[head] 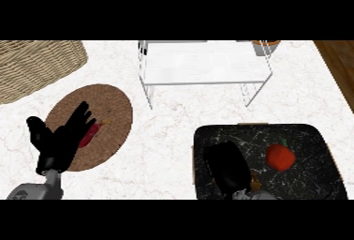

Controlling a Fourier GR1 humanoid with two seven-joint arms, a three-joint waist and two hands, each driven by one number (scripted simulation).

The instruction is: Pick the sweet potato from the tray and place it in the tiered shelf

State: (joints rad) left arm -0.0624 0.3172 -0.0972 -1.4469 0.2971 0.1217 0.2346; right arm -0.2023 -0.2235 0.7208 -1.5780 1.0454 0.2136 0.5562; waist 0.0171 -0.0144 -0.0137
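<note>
Only a small brown-orange piece of the sweet potato [255, 180] shows on the black tray [314, 140] at the lower right; my right hand [227, 165] covers the rest. That hand hovers over the tray's left half, fingers extended toward the back. The white tiered shelf [207, 70] stands at the back centre, beyond the tray. At the lower left, my left hand [59, 140] is open with fingers spread above a round brown mat [110, 108].
A red pepper [280, 156] with a green stem lies on the tray to the right of my right hand. A red item [91, 136] on the mat is partly hidden by my left hand. A wicker basket [34, 65] fills the back left. A small pot [265, 46] stands behind the shelf.
</note>
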